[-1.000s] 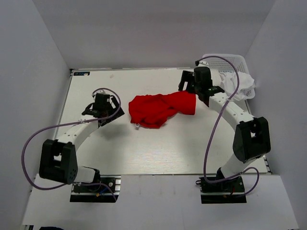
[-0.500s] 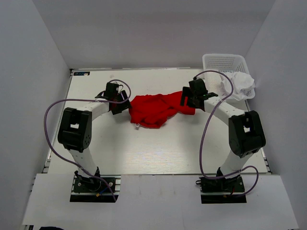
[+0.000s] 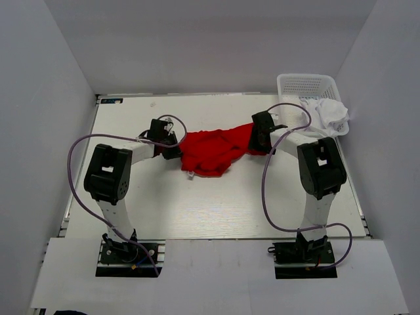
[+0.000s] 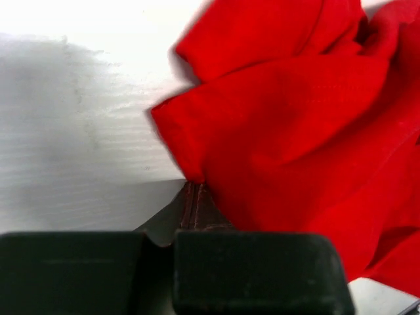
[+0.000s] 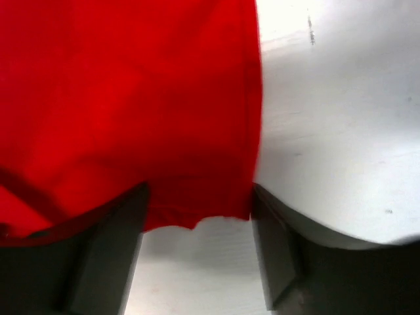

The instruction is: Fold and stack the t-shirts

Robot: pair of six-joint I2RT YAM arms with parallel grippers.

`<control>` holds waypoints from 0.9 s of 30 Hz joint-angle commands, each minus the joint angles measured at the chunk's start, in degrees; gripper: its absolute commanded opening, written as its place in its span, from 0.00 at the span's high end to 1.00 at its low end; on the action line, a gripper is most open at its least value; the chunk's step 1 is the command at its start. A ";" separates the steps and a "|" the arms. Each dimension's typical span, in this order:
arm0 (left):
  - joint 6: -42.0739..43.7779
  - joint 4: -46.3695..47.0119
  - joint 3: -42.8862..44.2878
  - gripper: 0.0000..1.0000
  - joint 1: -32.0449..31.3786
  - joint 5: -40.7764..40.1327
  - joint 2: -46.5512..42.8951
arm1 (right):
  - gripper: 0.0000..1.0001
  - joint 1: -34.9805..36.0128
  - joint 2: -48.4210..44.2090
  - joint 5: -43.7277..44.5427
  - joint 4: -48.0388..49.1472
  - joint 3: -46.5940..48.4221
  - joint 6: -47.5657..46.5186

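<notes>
The red t-shirt [image 3: 213,152] lies crumpled mid-table; it fills the left wrist view [image 4: 308,118] and the right wrist view [image 5: 131,105]. My left gripper [image 3: 173,149] sits at its left edge, its jaws shut with their tips [image 4: 195,188] pinching a corner of the red cloth. My right gripper [image 3: 258,139] is low at the shirt's right end and open [image 5: 197,203]. Its fingers [image 5: 105,256] straddle the red hem, which lies on the table between them. The white t-shirt [image 3: 330,115] is bunched at the back right, draped over the basket's near rim.
A white mesh basket [image 3: 307,83] stands in the back right corner. Both arms reach inward from the near edge, cables looping beside them. White walls enclose the table on three sides.
My left arm swung right to the shirt's left edge and its jaws closed there. My right arm came down and left onto the shirt's right end, jaws staying apart.
</notes>
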 commanded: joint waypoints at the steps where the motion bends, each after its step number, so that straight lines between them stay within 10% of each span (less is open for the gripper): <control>1: 0.53 1.20 -1.29 1.00 -0.24 -1.60 -5.65 | 0.36 -1.01 2.11 0.05 -2.14 3.62 3.06; 3: 0.53 1.20 -1.29 1.00 -0.24 -5.55 -9.86 | 0.59 -1.28 1.94 -2.66 -1.45 3.27 2.88; 4: 0.53 1.20 -1.29 1.00 -0.24 -6.52 -11.27 | 0.99 -1.37 1.50 -3.02 -1.27 3.27 3.06; 27: 12.82 1.55 14.87 1.00 -0.77 -14.62 -55.83 | 1.00 -1.11 -52.71 -0.38 15.08 11.17 -15.83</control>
